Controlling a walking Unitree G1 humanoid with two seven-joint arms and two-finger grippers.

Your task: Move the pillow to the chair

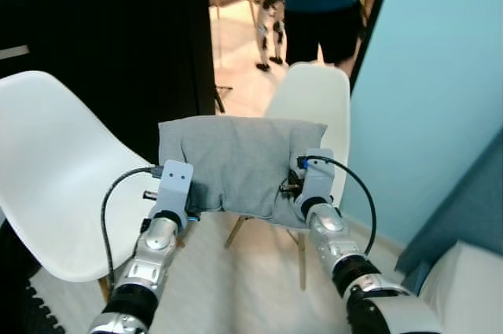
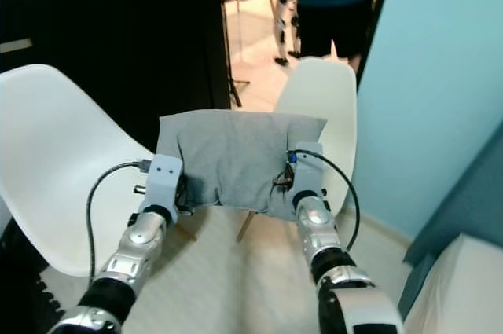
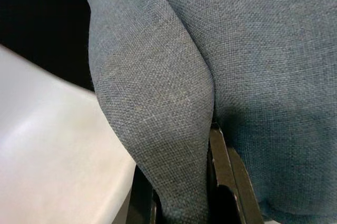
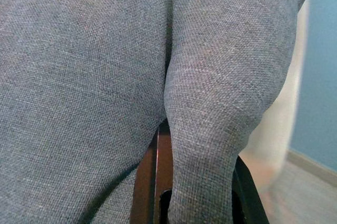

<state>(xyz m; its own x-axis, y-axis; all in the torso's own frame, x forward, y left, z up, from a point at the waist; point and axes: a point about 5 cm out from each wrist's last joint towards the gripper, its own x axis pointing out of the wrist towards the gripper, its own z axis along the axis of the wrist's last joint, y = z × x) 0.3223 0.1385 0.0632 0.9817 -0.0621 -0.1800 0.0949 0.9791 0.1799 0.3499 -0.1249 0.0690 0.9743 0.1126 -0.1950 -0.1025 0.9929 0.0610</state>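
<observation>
Carrying the soft grey woven-fabric pillow (image 1: pixel 236 163) in mid-air between two white moulded plastic chairs with wooden legs, the big one (image 1: pixel 55 173) off to the left and the other (image 1: pixel 314 106) right behind it. Pinching a fold of fabric at each lower corner, left gripper (image 3: pixel 181 203) and right gripper (image 4: pixel 197 192) both clamped tight. Looking about halfway there, pickup sorted, still needing setting down on a seat.

Head views are evenly lit and fairly sharp, with a near-black region at upper left. Wrist views render the pillow (image 3: pixel 253 50) weave crisply; backgrounds are softly blurred.
</observation>
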